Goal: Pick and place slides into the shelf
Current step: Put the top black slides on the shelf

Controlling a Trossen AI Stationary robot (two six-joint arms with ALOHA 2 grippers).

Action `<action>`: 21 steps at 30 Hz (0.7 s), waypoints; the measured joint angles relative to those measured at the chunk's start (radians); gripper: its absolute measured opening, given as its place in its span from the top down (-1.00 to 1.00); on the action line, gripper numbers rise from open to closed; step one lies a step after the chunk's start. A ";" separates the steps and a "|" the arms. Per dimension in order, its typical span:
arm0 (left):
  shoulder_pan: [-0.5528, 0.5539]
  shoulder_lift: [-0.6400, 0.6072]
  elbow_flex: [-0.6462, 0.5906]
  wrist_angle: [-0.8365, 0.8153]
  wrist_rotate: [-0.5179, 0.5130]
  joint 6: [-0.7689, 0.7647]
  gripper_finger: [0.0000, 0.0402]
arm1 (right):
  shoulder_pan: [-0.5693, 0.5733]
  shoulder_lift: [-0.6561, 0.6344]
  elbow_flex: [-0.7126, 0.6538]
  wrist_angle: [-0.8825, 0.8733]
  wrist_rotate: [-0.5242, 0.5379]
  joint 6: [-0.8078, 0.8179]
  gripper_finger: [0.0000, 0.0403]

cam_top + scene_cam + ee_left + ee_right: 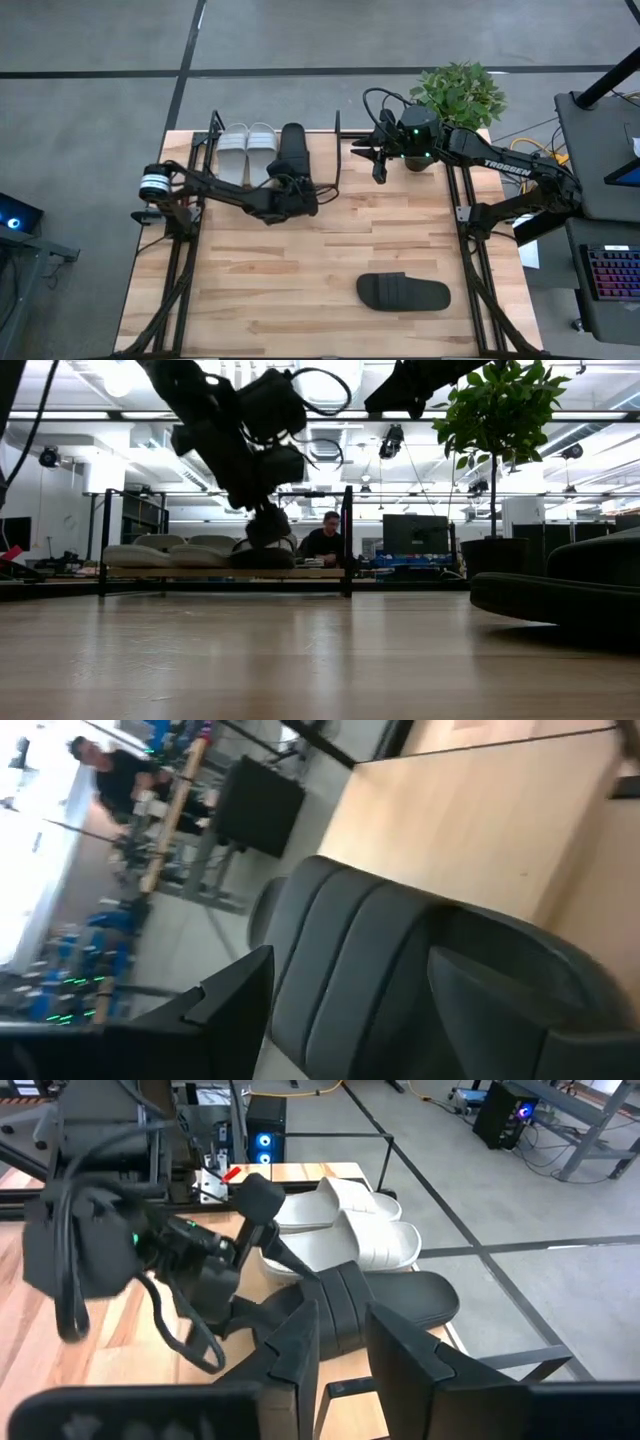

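The shelf (pixel 338 150) stands at the table's far left. On its board lie two white slides (pixel 247 150) side by side and, to their right, a black slide (pixel 293 150). My left gripper (pixel 300 198) is open just above the strap end (pixel 340 1305) of that black slide, the end toward the table's near side. One finger (pixel 235 1005) shows beside the strap in the left wrist view. A second black slide (pixel 403 292) lies sole down on the table, near right. My right gripper (pixel 380 168) hangs high by the shelf's right end, slightly open (pixel 335 1355), with nothing between its fingers.
A potted plant (pixel 458 95) stands at the table's far right corner, behind my right arm. Black arm frames run along the left and right edges of the table (pixel 300 270). Bare wood lies between the shelf and the loose black slide. A person (pixel 325 540) sits in the room beyond.
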 joint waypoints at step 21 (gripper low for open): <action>-0.094 -0.407 -0.072 -0.042 0.300 0.022 -0.18 | 0.000 0.000 -0.013 0.002 -0.004 -0.002 0.59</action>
